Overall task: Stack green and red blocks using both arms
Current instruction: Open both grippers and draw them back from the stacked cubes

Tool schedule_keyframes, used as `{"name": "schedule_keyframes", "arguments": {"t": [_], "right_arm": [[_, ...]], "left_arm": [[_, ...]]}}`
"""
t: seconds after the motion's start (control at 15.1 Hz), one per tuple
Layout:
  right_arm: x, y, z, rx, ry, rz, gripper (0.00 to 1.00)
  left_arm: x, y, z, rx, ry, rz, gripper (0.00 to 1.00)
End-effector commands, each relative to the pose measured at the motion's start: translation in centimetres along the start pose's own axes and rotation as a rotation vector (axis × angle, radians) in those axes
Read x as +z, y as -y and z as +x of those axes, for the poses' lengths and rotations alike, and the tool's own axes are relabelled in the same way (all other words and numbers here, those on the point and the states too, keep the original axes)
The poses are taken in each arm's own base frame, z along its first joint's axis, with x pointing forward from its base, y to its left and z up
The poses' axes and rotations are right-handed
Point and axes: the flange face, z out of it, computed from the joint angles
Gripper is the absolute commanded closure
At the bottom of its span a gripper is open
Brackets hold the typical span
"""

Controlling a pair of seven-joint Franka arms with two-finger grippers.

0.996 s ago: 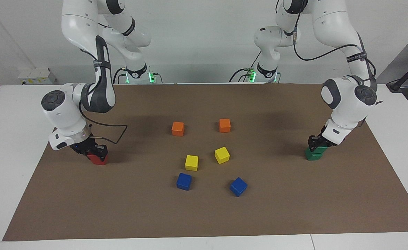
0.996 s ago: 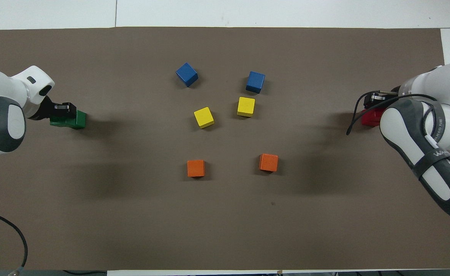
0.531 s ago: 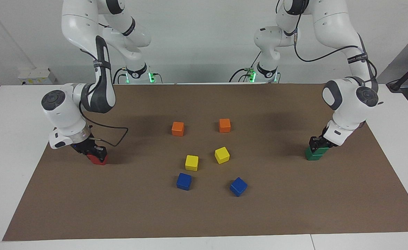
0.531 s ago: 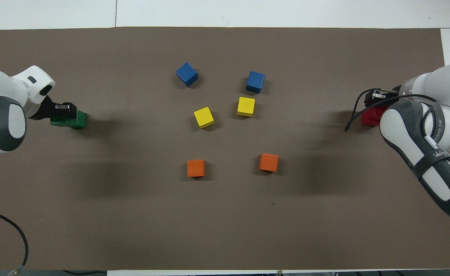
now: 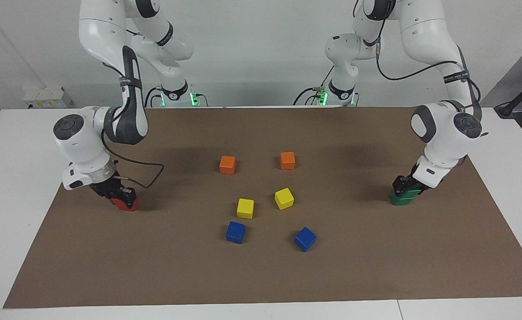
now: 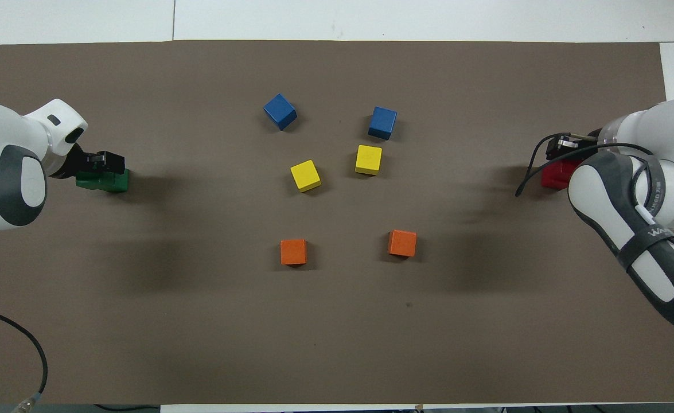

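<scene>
Left tool (image 5: 405, 186): it is low at the green blocks (image 5: 404, 198), at the left arm's end of the tabletop (image 5: 261, 275). Its black fingers sit at the upper part of the green shape. I cannot tell if they grip or are loose.
Right tool (image 5: 119, 196): it is low at the red blocks (image 5: 125, 204), at the right arm's end. It covers most of the red from above. Its opening also cannot be read.
Green blocks: small glossy dark green cubes. In the facing view a faint seam suggests one cube on another, but this is not sure.
Red blocks: small glossy bright red cubes. Only the lower part shows under the tool, so I cannot count them.
Other cubes: two orange cubes (image 5: 227, 164), two yellow cubes (image 5: 245, 208) and two blue cubes (image 5: 235, 232) lie in the middle of the brown paper mat (image 5: 261, 275), well apart from both tools.
Step in hand, my judgement: each arm is just at the release of its upper cube.
How to do it well: keep the upper cube square to the lower one, open the fingers only when it rests flat, then lift straight up so that no finger drags the stack.
</scene>
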Motion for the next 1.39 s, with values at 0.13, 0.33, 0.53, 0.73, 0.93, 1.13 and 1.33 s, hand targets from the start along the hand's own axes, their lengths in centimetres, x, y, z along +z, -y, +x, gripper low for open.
{"name": "schedule_keyframes", "arguments": {"t": [0.13,0.33,0.53,0.73,0.93,1.13,1.33], "right_arm": [[0.8,-0.7,-0.7,0.001,0.000,-0.004,0.00],[-1.8,0.0,0.0,-0.009,0.040,-0.017,0.00],[-3.5,0.2,0.5,-0.011,0.053,-0.022,0.00],[-7.0,0.3,0.6,-0.036,0.058,-0.048,0.00],[-13.3,1.4,-0.4,-0.073,0.078,-0.055,0.00],[-18.6,3.1,-3.0,-0.148,0.089,-0.054,0.00],[-22.3,3.8,-5.5,-0.221,0.118,-0.053,0.00]], "left_arm": [[-7.6,2.2,-1.6,-0.030,0.043,-0.006,0.00],[-13.5,1.9,-4.1,-0.032,0.082,-0.016,0.00],[-18.0,0.5,-6.9,-0.016,0.130,-0.021,0.00],[-20.0,-0.1,-9.0,-0.035,0.160,-0.024,0.00],[-20.2,-1.5,-8.8,-0.028,0.142,-0.022,0.00],[-20.9,-2.4,-7.4,-0.021,0.129,-0.026,0.00],[-22.6,-2.7,-4.6,-0.015,0.161,-0.023,0.00]]}}
